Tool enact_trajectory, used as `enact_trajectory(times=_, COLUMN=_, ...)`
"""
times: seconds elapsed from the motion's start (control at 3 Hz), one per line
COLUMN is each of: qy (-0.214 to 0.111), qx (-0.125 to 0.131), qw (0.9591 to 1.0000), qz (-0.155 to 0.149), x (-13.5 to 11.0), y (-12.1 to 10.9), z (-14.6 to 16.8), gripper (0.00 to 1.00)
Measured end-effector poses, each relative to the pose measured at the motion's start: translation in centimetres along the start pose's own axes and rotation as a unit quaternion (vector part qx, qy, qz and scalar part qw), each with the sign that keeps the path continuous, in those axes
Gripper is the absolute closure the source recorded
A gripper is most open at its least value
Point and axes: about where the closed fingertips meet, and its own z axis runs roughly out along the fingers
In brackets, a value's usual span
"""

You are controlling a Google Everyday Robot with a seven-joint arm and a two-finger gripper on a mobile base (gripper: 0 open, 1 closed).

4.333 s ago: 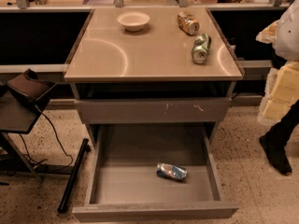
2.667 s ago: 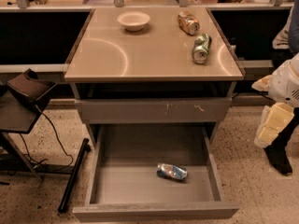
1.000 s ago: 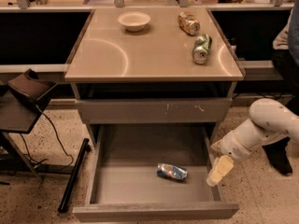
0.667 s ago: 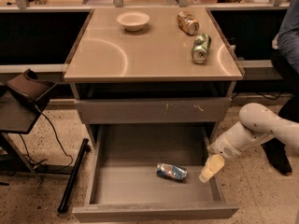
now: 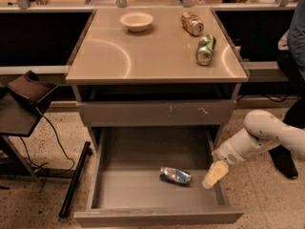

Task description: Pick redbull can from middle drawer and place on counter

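The redbull can (image 5: 175, 175) lies on its side on the floor of the open middle drawer (image 5: 124, 191), right of centre. My gripper (image 5: 214, 174) hangs at the end of the white arm (image 5: 259, 137), just over the drawer's right wall, a short way right of the can and apart from it. The glossy beige counter (image 5: 143, 51) is above the drawers.
On the counter stand a white bowl (image 5: 137, 21), an orange-brown can (image 5: 192, 23) and a green can (image 5: 205, 49), both lying down. The closed drawer front with pale scratches (image 5: 157, 112) is above the open one. A black stand (image 5: 24, 104) is at left, a person (image 5: 293, 56) at right.
The arm has come down from the right edge and moved left, bringing the gripper to the drawer's right wall, closer to the can. The can has not moved.
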Motion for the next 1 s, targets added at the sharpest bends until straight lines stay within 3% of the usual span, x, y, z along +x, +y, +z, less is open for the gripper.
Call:
enact_trajectory(times=0.33, qy=-0.051, qx=0.021, qw=0.9982, qz=-0.021, x=-1.4, y=-0.7, z=0.5, gripper=0.0)
enact_trajectory(times=0.67, qy=-0.12, qx=0.063, qw=0.99, qz=-0.04, x=-4.3, y=-2.2, z=-0.4, gripper=0.0)
enact_trajectory(times=1.0, qy=-0.163, qx=0.112, qw=0.9789, qz=-0.051, x=-6.1, y=-2.9, z=-1.3, gripper=0.0)
